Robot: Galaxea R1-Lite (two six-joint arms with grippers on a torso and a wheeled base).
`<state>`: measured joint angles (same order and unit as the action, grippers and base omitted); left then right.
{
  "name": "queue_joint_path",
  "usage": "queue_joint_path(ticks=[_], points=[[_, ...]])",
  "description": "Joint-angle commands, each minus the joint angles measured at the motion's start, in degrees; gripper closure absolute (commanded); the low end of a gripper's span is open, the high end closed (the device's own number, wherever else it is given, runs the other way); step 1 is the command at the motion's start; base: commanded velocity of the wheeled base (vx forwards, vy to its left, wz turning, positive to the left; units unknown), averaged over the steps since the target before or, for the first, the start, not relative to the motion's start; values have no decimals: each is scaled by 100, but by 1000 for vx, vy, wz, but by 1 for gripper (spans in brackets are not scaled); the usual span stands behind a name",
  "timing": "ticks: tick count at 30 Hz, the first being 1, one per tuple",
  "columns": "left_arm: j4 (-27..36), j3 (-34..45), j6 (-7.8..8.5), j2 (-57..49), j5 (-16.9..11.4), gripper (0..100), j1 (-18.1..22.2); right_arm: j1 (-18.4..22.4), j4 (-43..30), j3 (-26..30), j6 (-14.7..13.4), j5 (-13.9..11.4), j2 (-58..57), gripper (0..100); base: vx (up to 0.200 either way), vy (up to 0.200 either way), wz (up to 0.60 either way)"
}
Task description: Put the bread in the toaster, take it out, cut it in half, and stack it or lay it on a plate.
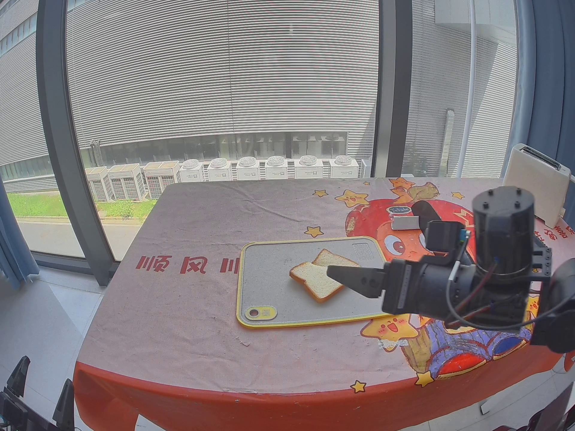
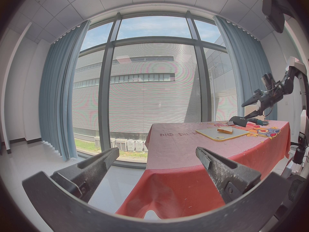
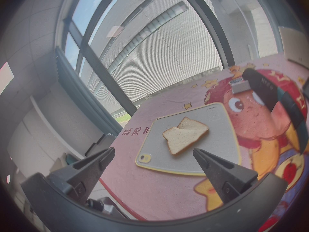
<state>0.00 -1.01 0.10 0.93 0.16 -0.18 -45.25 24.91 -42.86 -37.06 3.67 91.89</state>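
Observation:
Two bread halves [image 1: 319, 274] lie overlapped on the grey, yellow-rimmed cutting board [image 1: 275, 273] at the table's middle. In the right wrist view the bread halves [image 3: 183, 135] rest on the board [image 3: 222, 139], ahead of my open right gripper [image 3: 153, 156]. That right gripper [image 1: 350, 279] hovers above the board's right side, pointing left at the bread, with nothing in it. A knife [image 1: 414, 216] with a black handle lies to the right of the board. The white toaster [image 1: 539, 188] stands at the far right. My left gripper [image 2: 157, 152] hangs open and empty, low and off the table's left corner.
A patterned orange-pink cloth [image 1: 197, 306] covers the table, with bare cloth left of and in front of the board. A large window [image 1: 221, 73] stands right behind the table. In the left wrist view, the right gripper [image 2: 254, 104] is raised above the distant board [image 2: 212, 133].

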Motion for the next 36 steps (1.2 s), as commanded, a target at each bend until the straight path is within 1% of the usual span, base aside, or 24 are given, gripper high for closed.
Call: queue_joint_path(ticks=[1,2,3,4,5,6,8,10,11,12,13,14,15,17,22,30,32,33,34,35,36], points=[[0,92,-1,4,2,0,1,306,6,727,876,-86,-1103,0,0,0,0],[0,92,-1,4,2,0,1,385,14,885,1175,-86,-1226,0,0,0,0],[-9,92,-1,4,2,0,1,429,14,973,1315,-94,-1297,0,0,0,0],[-9,92,-1,4,2,0,1,438,14,973,1342,-94,-1305,0,0,0,0],[0,92,-1,4,2,0,1,500,14,1078,1491,-94,-1411,0,0,0,0],[0,92,-1,4,2,0,1,517,14,1122,1535,-94,-1499,0,0,0,0],[0,92,-1,4,2,0,1,552,6,1149,1553,-94,-1692,0,0,0,0],[0,92,-1,4,2,0,1,737,-65,1149,1570,-112,-1903,0,0,0,0],[-9,92,-1,4,2,0,1,790,-91,1131,1605,-165,-1947,0,0,0,0],[-9,92,-1,4,2,0,1,860,-82,1149,1702,-261,-1973,0,0,0,0],[0,92,-1,4,2,0,1,878,-91,1175,1851,-305,-1991,0,0,0,0],[0,92,-1,4,2,0,1,878,-91,1175,1851,-305,-1991,0,0,0,0],[-9,92,-1,4,2,0,1,886,-82,1272,2177,-261,-2017,0,0,0,0],[-9,92,-1,4,2,0,1,913,-12,1333,2352,-226,-2088,0,0,0,0],[0,92,-1,4,2,0,1,966,-117,1263,2396,-235,-2413,0,0,0,0],[0,92,-1,4,2,0,1,992,-241,1280,2414,-200,-2369,0,0,0,0],[0,92,-1,4,2,0,1,1018,-241,1272,2423,-59,-2343,0,0,0,0],[0,92,-1,4,2,0,1,1036,-241,1263,2423,-42,-2343,0,0,0,0],[-9,92,-1,4,2,0,1,1115,-241,1263,2432,55,-2316,0,0,0,0],[-9,92,-1,4,2,0,1,1115,-241,1263,2432,55,-2316,0,0,0,0],[-9,92,-1,4,2,0,1,1282,-223,1236,2432,99,-2246,0,0,0,0]])
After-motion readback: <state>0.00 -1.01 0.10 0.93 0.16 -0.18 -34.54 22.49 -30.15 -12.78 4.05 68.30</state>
